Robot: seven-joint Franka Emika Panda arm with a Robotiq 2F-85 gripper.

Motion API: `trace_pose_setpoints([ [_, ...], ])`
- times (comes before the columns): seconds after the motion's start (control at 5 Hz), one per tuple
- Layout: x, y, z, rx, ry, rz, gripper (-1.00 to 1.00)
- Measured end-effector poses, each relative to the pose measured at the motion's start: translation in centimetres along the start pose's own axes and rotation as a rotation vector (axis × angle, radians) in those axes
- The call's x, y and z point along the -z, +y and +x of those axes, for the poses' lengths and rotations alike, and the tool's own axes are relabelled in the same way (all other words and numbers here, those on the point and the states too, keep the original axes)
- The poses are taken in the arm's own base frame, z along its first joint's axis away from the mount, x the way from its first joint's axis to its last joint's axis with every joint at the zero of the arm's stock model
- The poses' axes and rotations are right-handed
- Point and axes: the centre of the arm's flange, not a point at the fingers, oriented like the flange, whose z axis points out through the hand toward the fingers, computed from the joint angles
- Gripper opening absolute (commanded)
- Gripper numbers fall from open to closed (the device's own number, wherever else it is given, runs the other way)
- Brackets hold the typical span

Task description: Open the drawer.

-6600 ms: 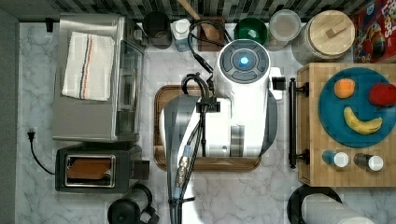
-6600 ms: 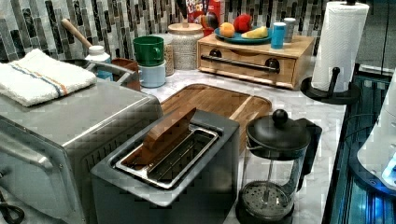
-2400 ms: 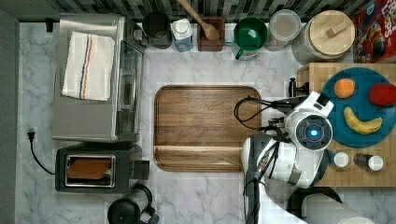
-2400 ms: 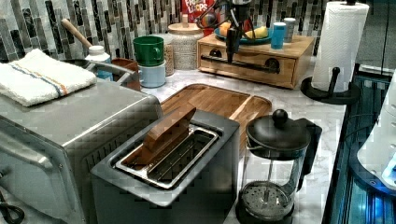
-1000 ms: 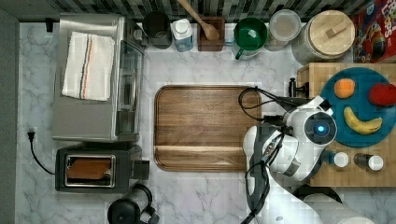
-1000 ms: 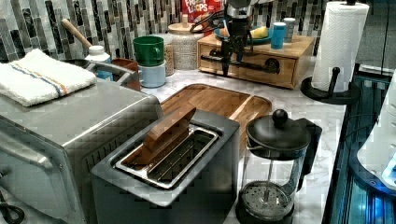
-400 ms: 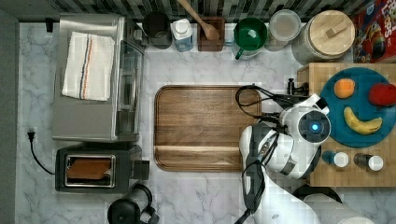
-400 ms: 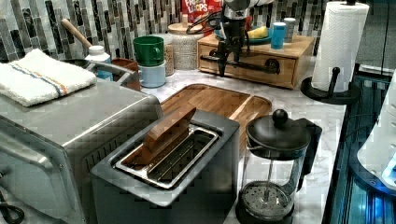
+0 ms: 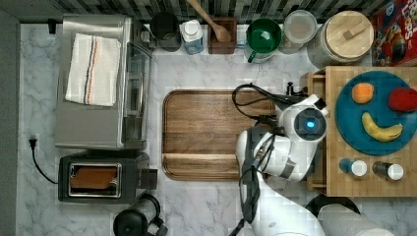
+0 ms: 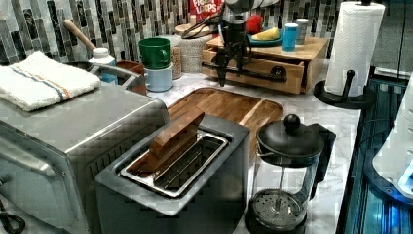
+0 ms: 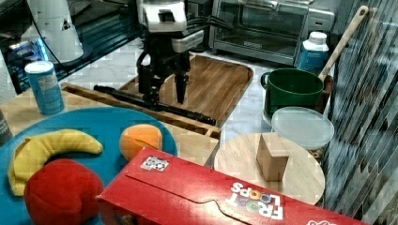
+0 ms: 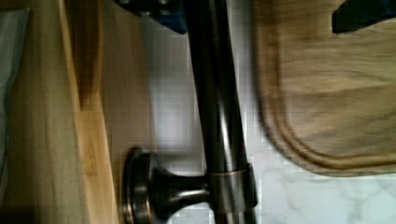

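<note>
Setting: marble kitchen counter (image 9: 206, 206) against a striped tile backsplash, crowded with appliances and jars.
Landmark: dark wooden tray (image 9: 211, 132), lying flat mid-counter.
Drawer: light bamboo front (image 10: 253, 68) of a box cabinet just beside the tray, on the top view's right of it; looks partly open.
Cabinet top: carries a blue plate (image 9: 378, 142) with toy fruit and two small shakers; likely adds weight that helps the box stay put under a pull.
Handle: long black bar (image 11: 155, 104) on two round brackets, running along the drawer front, standing clear of the wood and facing the tray.
Gripper: pointing down at the bar (image 11: 163, 96), between tray and cabinet; fingers spread apart, one on each side of the bar in the right view, nothing clamped yet.
Wrist view: bar (image 12: 217, 116) running between the finger tips, one bracket (image 12: 154, 186) close by, tray edge on the far side.
Handling, judged: stiff wood and rigid metal, nothing fragile; bar smooth and round, so possibly slippery under a loose pinch.
Weight, judged: probably light, sliding with modest friction.
Hold, judged: best around the bar away from the brackets, near mid-length, so the pull stays straight toward the tray and avoids skewing.
Risk, judged: whole cabinet sliding over the marble instead of the drawer running out.
</note>
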Motion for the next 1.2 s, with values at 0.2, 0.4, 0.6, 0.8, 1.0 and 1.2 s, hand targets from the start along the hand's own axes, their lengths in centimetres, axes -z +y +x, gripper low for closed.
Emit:
trace_pose_setpoints([
  [0.2,0.1,-4.2,0.2,-0.037,-0.02,0.008,1.0],
  [0.4,0.3,-8.2,-0.1,0.009,-0.058,0.023,1.0],
  [0.6,0.4,-11.3,-0.4,0.056,-0.073,0.037,1.0],
  [0.8,0.6,-13.3,-0.5,0.069,-0.08,0.043,1.0],
  [1.0,0.7,-13.0,-0.4,0.02,-0.076,0.042,1.0],
  [1.2,0.7,-12.9,-0.4,0.006,-0.076,0.041,1.0],
])
